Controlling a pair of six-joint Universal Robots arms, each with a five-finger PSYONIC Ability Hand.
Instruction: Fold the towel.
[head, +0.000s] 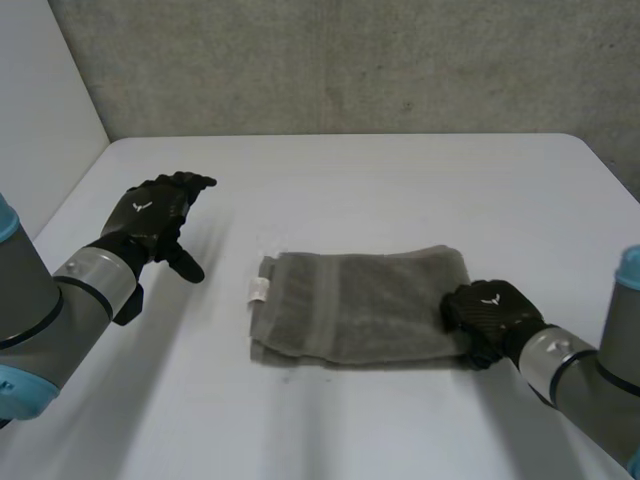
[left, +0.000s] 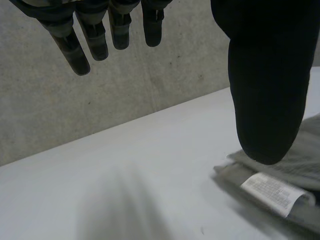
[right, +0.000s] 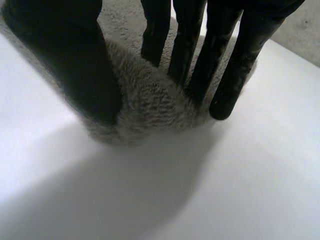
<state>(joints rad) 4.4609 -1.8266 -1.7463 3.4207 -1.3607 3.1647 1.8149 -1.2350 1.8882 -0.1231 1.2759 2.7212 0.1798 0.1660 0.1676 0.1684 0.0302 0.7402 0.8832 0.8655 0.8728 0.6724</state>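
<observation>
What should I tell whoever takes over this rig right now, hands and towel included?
Left hand: open, holds nothing, hovers over the table beside the towel's label end.
Right hand: shut on the towel, its fingers and thumb pinching the bunched end opposite the label.
Towel: grey, mid-table, lying in layers as a rectangle.
Done: at least one fold appears made.
Left: probably another fold, the right hand carrying its end toward the label end.

Open table lies all round the towel; a wall backs it.
</observation>
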